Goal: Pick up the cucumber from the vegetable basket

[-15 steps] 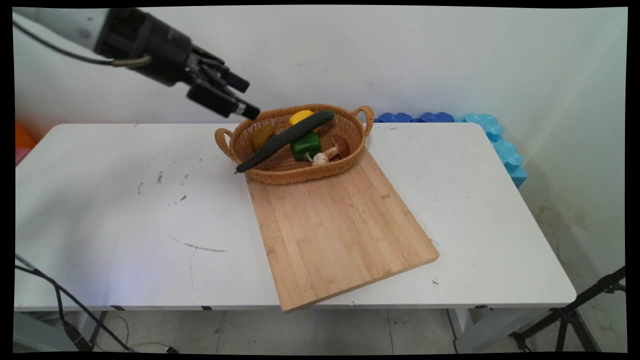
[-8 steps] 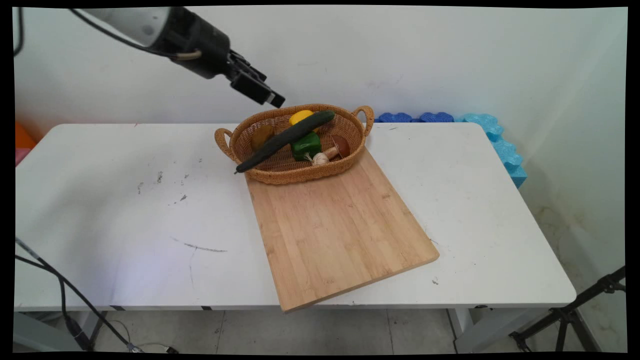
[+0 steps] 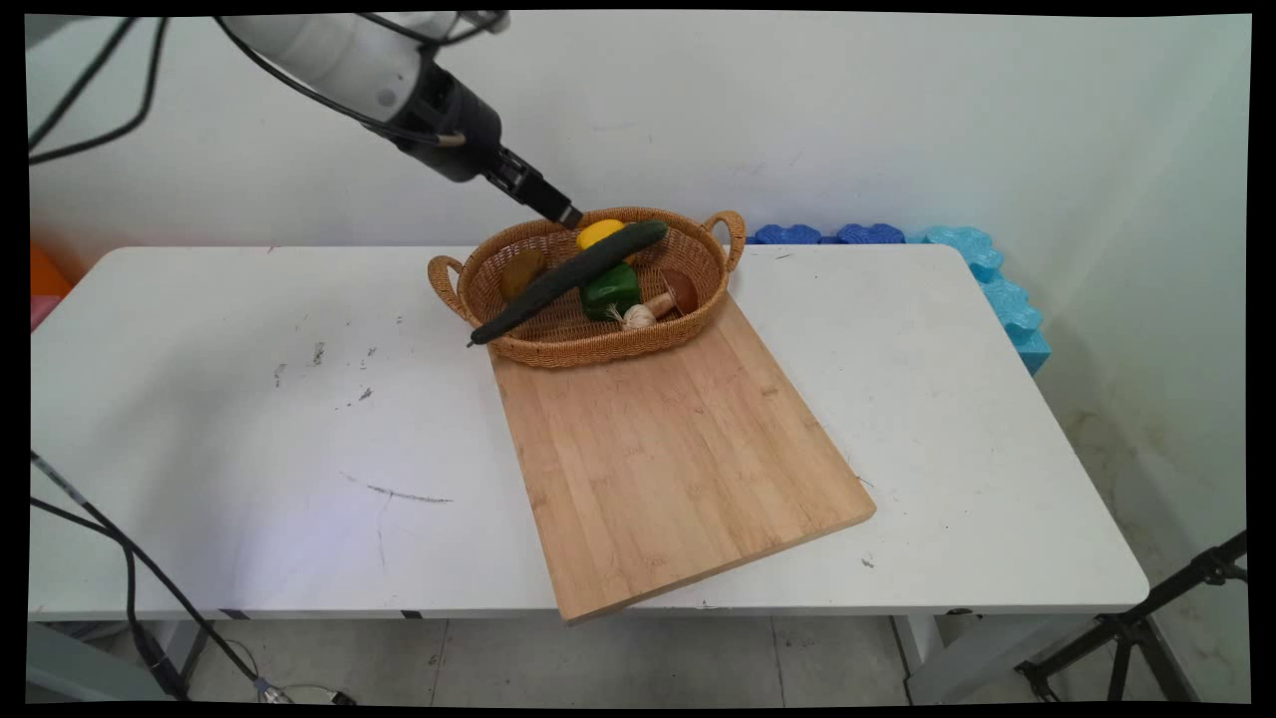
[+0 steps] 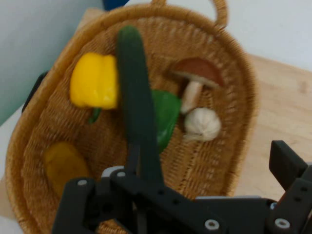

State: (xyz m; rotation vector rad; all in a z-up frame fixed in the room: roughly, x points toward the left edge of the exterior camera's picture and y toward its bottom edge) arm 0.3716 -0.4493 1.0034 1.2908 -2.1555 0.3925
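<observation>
The black gripper (image 3: 568,214) is held in the air just over the far left rim of the wicker basket (image 3: 598,349), tipped down toward what is inside. Nothing is held in it, and in the hand view one finger (image 4: 287,165) is seen far out to the side, so the gripper is taken to be spread wide. The yellow pepper (image 3: 600,232) and the far end of the cucumber (image 3: 568,279) are nearest to it. The cucumber is laid slanted on top of the other things, likely because it is too long to fit flat, and its other end is poked out over the near left rim. Under and beside it a green pepper (image 3: 610,289), a garlic bulb (image 3: 638,317), a brown mushroom (image 3: 680,291) and a round brownish-yellow thing (image 3: 522,271) are kept. The basket is set at the far end of the wooden cutting board (image 3: 678,459), which is laid at a slant on the white table (image 3: 249,399)
</observation>
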